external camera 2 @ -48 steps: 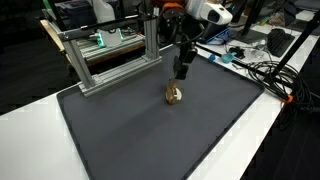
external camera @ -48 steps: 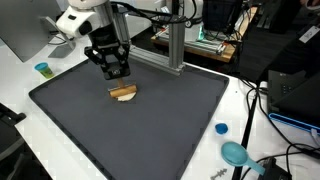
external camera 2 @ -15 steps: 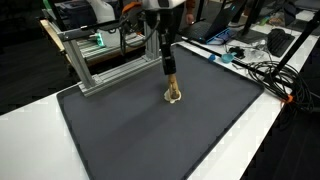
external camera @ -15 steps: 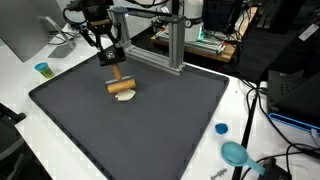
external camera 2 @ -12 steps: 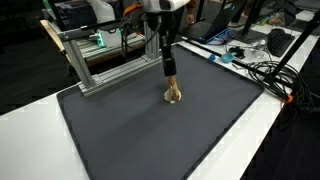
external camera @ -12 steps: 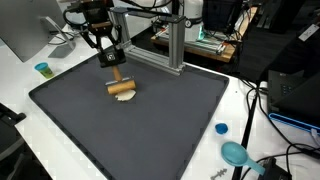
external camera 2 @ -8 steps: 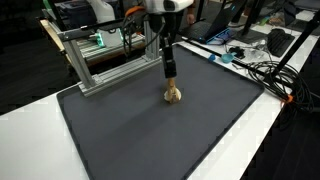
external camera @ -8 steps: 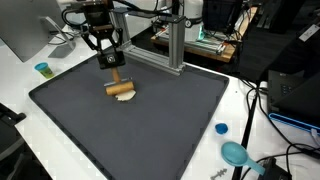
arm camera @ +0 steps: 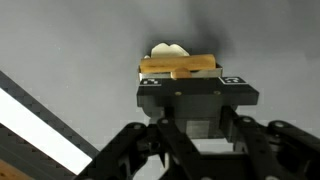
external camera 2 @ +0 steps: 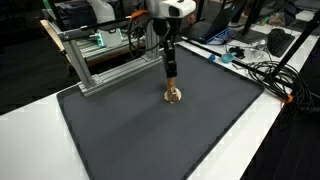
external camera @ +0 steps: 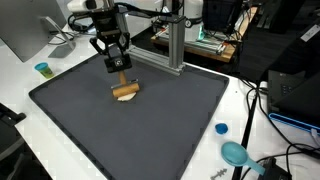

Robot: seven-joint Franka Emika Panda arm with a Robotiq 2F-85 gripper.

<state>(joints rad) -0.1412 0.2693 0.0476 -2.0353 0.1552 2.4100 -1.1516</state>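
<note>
My gripper [external camera: 117,63] is shut on the top of a short wooden handle whose wooden roller head [external camera: 125,92] rests on a flat piece of pale dough on the dark grey mat [external camera: 140,130]. In an exterior view the gripper [external camera 2: 170,66] stands right above the head [external camera 2: 173,96], and the handle is nearly upright. In the wrist view the gripper [arm camera: 193,92] fills the lower half; the wooden piece [arm camera: 180,67] shows just beyond its black body, with the fingertips hidden.
An aluminium frame [external camera: 172,45] stands along the mat's back edge, also in an exterior view [external camera 2: 110,62]. A small blue cup [external camera: 42,69] sits off the mat's corner. A blue cap [external camera: 221,128], a teal object [external camera: 235,153] and cables [external camera 2: 262,70] lie beside the mat.
The gripper has shifted a little sideways with the handle in it. The handle now stands more upright and the head has slid slightly on the dough.
</note>
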